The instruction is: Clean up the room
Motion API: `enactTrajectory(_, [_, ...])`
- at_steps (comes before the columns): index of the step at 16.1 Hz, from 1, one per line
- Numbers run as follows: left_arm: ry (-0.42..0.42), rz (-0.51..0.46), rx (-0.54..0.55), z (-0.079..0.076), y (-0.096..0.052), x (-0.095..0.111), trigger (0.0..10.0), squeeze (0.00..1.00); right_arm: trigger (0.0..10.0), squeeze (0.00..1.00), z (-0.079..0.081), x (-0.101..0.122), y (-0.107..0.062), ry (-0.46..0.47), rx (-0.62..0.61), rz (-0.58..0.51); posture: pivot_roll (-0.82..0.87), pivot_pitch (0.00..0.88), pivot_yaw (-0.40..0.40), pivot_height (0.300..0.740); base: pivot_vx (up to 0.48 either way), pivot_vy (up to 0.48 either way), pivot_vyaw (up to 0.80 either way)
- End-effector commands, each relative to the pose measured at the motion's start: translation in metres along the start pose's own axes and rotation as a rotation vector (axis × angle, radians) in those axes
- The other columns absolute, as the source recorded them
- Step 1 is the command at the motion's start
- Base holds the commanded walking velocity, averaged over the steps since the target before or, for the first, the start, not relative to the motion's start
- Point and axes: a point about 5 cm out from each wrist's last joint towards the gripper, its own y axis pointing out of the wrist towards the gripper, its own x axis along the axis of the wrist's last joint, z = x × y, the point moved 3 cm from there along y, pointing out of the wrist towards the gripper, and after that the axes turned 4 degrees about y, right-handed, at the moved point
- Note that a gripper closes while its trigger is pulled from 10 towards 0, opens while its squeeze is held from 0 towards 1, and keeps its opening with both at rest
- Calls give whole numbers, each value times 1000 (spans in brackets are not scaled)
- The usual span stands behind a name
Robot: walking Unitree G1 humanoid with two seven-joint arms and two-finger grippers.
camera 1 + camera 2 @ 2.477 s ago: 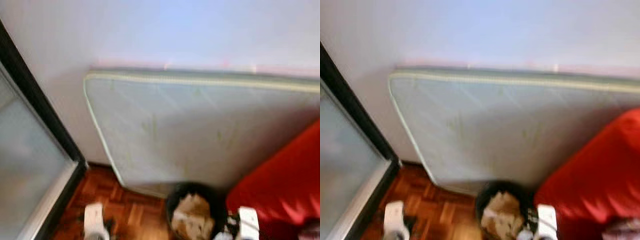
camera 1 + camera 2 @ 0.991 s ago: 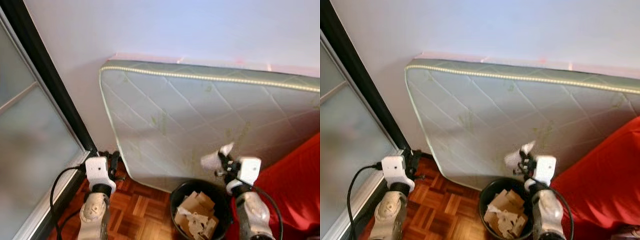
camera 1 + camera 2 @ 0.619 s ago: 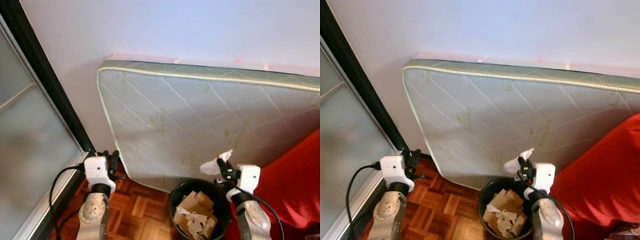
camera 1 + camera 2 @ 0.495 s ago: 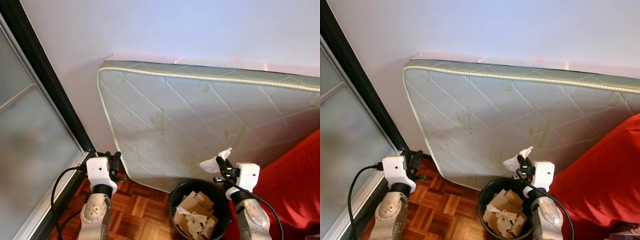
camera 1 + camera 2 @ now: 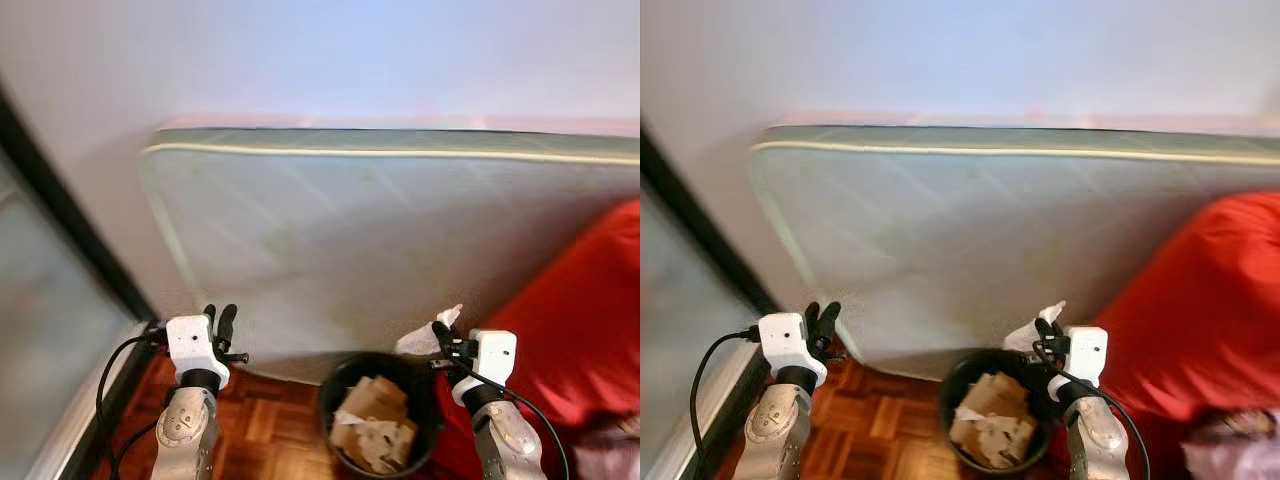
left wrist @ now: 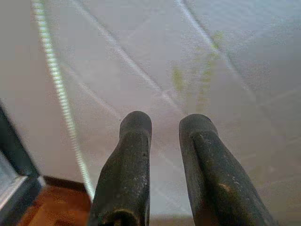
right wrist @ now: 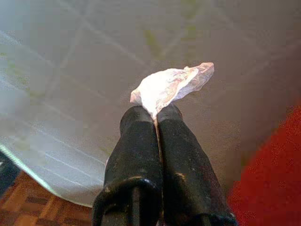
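Observation:
A crumpled white tissue (image 7: 171,84) is pinched between the fingertips of my right gripper (image 5: 441,331), which is shut on it. The gripper hangs over the right rim of a round black bin (image 5: 330,380) on the floor, and the tissue (image 5: 417,341) juts out toward the mattress above the bin's opening. Cardboard and paper scraps (image 5: 368,420) fill the bin. My left gripper (image 5: 219,315) is raised at the left with its fingers (image 6: 135,141) slightly apart, open and holding nothing, pointing at the mattress corner.
A pale quilted mattress (image 5: 350,250) leans on its side against the wall behind the bin. A red cushion (image 5: 570,310) presses against the bin's right side. A dark door frame (image 5: 70,230) runs down the left. The parquet floor (image 5: 265,430) shows between my arms.
The whole picture has slid and blurred, so the camera has turned to the right. My right gripper still holds the tissue over the bin; both arms have clearly moved up.

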Motion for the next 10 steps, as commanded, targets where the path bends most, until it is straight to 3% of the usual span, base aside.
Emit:
enactTrajectory(1, [-5,5,7,1,0,1,10000,0,10000,0,6,-6,-1,4,33,19,-38,0,66,740,0,255,0])
enactTrajectory(5, [-5,0,11,2,1,3,10000,0,10000,0,10,-3,3,-9,54,18,-30,0,61,740,0,412,0])
enactTrajectory(10, [2,0,10,2,1,5,10000,0,10000,0,8,-3,6,-15,48,30,-26,0,61,740,0,0,0])
